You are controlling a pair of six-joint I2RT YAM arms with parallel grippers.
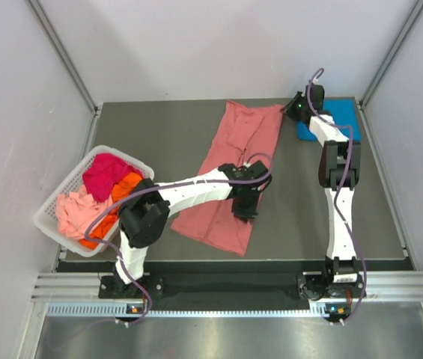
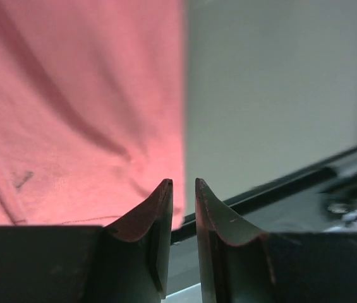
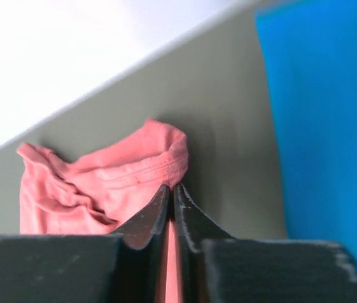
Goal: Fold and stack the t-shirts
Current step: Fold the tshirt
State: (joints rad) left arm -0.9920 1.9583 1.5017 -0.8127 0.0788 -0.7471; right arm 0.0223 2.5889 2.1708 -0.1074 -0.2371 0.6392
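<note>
Pinching soft salmon-pink cloth t-shirt's (image 1: pixel 233 142) far corner in fully closed right gripper (image 3: pixel 173 189); left gripper (image 2: pixel 184 184) barely parted, empty, at right edge; needed matching pinch before lifting.

left arm (image 1: pixel 189 191) bent inward, left gripper (image 2: pixel 184 189) slightly parted — right arm (image 1: pixel 338 194) stretched forward, right gripper (image 3: pixel 173 196) pinching the salmon-pink t-shirt (image 3: pixel 102 177).
</note>
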